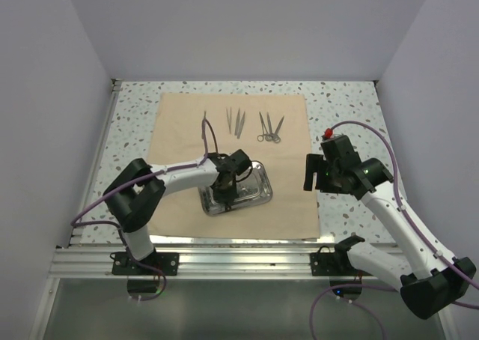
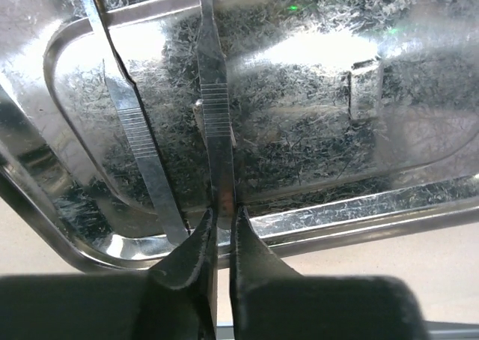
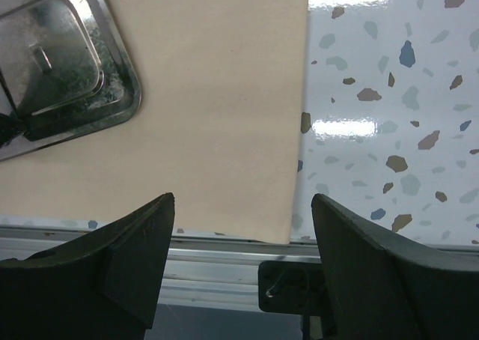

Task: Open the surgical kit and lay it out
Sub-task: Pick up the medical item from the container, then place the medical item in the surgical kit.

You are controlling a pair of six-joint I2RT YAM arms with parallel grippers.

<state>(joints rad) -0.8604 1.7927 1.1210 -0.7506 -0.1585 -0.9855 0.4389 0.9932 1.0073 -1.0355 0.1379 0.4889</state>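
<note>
Pale walls [image 1: 247, 25], speckled terrazzo tabletop [image 1: 344, 100]

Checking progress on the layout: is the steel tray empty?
No, a slim metal tool is in the tray, its near end pinched by the left end effector.

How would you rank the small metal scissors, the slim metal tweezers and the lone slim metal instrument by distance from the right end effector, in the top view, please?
From the right end effector:
1. Small metal scissors, row's right end.
2. Slim metal tweezers, middle.
3. Lone slim metal instrument, left end.
</note>
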